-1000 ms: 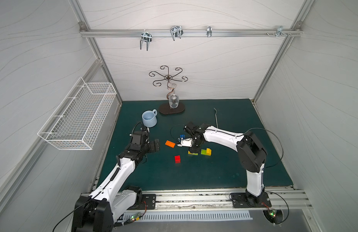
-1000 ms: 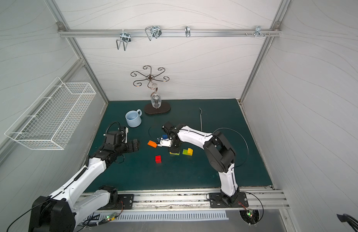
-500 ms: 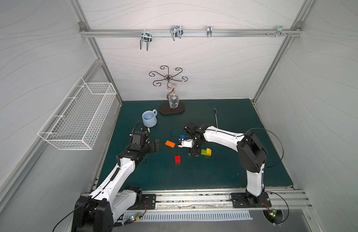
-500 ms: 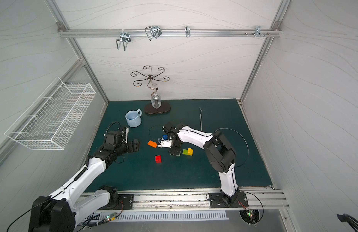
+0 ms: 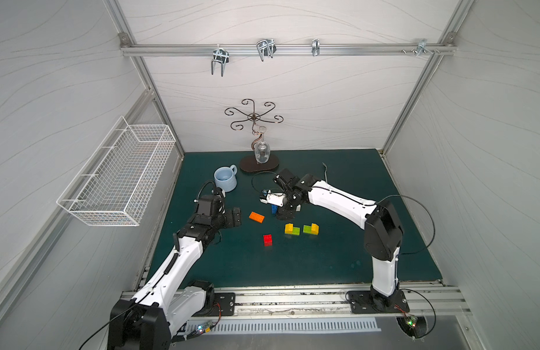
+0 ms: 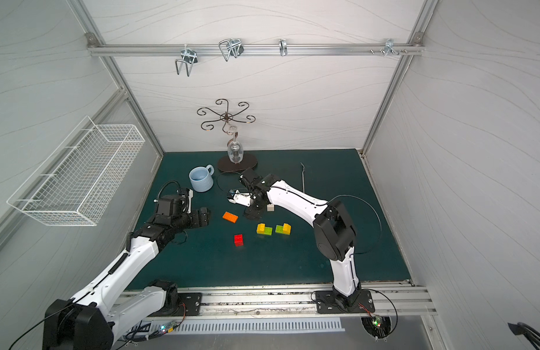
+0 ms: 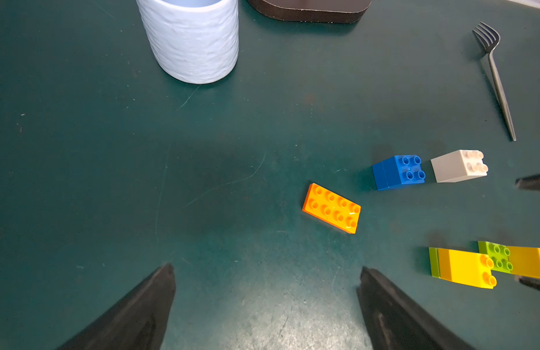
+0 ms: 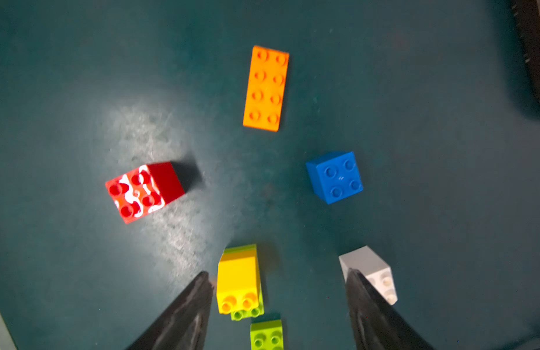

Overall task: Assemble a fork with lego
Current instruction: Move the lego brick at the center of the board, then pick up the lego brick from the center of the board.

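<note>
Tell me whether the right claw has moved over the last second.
Yes. In a top view the right claw, which covered the yellow-and-green pair nearer the red brick half a second ago, has pulled off it toward the blue brick.

- The mat is dark green and matt, marked with fine pale scratches and scuffs.
- The orange brick and blue brick are smooth, glossy plastic.
- The red brick throws white glare off its studs.
- The white brick looks duller on its side.
- The mug, far left, has a rough, dimpled pale-blue skin.
- The metal fork, far right, is smooth satin silver.
- The basket on the left wall is white-coated wire.
- The rail overhead is bare brushed metal.
</note>
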Controlling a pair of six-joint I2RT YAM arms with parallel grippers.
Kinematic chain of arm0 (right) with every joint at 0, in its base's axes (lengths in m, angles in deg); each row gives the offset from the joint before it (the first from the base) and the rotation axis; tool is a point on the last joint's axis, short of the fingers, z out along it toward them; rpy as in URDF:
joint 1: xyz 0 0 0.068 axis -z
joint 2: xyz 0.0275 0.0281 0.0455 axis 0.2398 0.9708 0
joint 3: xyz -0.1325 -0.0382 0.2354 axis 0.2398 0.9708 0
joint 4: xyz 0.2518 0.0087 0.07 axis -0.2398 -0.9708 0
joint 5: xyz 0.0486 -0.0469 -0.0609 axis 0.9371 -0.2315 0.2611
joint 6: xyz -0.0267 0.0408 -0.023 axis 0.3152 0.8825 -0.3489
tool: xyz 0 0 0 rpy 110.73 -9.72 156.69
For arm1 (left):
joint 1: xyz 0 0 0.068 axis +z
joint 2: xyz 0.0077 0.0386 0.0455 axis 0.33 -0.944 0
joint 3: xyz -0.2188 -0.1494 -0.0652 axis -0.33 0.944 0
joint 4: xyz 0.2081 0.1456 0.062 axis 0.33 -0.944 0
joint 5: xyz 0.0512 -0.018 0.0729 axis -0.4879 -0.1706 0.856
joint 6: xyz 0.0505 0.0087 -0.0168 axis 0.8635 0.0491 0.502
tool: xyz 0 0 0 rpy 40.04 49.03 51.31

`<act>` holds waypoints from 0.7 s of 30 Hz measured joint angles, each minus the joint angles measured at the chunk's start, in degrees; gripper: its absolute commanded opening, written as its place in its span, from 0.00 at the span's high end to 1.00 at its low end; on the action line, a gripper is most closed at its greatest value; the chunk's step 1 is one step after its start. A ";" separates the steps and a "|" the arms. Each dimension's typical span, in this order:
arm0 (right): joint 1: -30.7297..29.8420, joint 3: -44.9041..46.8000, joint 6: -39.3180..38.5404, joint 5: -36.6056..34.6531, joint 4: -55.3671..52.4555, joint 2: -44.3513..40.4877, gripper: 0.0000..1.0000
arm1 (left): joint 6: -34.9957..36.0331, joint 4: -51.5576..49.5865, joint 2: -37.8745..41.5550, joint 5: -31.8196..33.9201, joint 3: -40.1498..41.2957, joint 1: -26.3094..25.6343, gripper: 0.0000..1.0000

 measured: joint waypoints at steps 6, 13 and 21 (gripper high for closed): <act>0.72 -5.66 -2.05 0.04 -1.05 6.67 0.19 | 0.02 0.11 0.04 0.02 0.04 0.00 0.00; 2.19 -13.40 -4.96 0.26 -3.54 13.29 0.18 | 0.11 0.20 0.02 0.07 0.72 0.11 0.00; 3.41 -15.26 -6.91 1.77 -5.01 15.72 0.18 | 0.15 0.48 -0.22 0.07 1.70 0.15 0.00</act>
